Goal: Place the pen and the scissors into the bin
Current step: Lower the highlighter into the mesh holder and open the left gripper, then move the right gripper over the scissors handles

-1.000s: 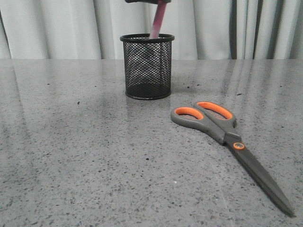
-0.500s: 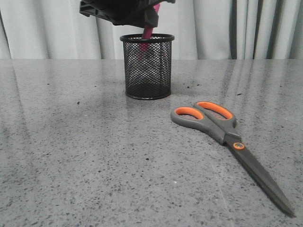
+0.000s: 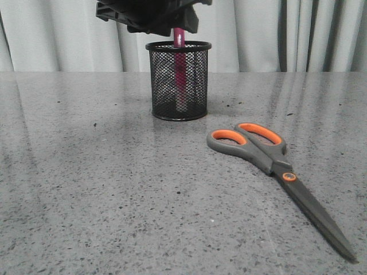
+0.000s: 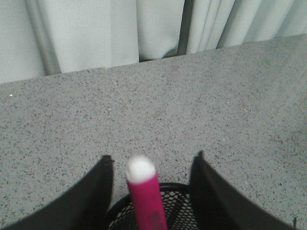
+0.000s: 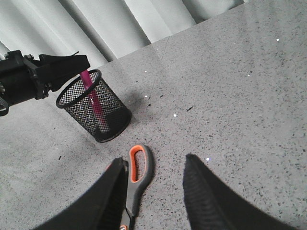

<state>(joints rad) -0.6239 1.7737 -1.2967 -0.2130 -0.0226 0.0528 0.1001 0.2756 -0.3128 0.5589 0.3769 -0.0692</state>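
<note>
Front view: the bin (image 3: pixel 178 80) stands upright on the tabletop (image 3: pixel 103 189), toward the far edge and a little left of the middle. The pen (image 3: pixel 179 69) is upright inside it; the pink body shows through the mesh and the top end reaches above the rim. The left gripper (image 3: pixel 155 14) hangs directly over the bin as a dark mass, and from here I cannot tell how its fingers stand. The scissors (image 3: pixel 275 172) lie flat and closed nearer the front right corner, well apart from the bin, with the handles toward the bin and the blade tips toward the front edge.

Left wrist view: the two dark fingers (image 4: pixel 93 196) are spread, one on each side of the pen (image 4: pixel 145 194). A gap shows between each finger and the pink body, so I judge they are no longer pressing it. The whitish cap points up and the bin's rim (image 4: pixel 177 189) sits below.

Right wrist view: the right gripper (image 5: pixel 153 196) has its fingers wide and holds nothing. The scissors' orange-lined handle loop (image 5: pixel 138 165) lies between the fingers, a bit toward one finger, on the tabletop; whether they touch it I cannot tell. The bin (image 5: pixel 96 112) with the pen (image 5: pixel 93 100) upright inside is farther off.

The scissors are probably stiff and rather heavy for their size, with smooth blades that could slip. I think the best hold is across the handles or near the orange pivot. They are longer than the bin is tall, so they should go in blades first and may tip the light bin.
</note>
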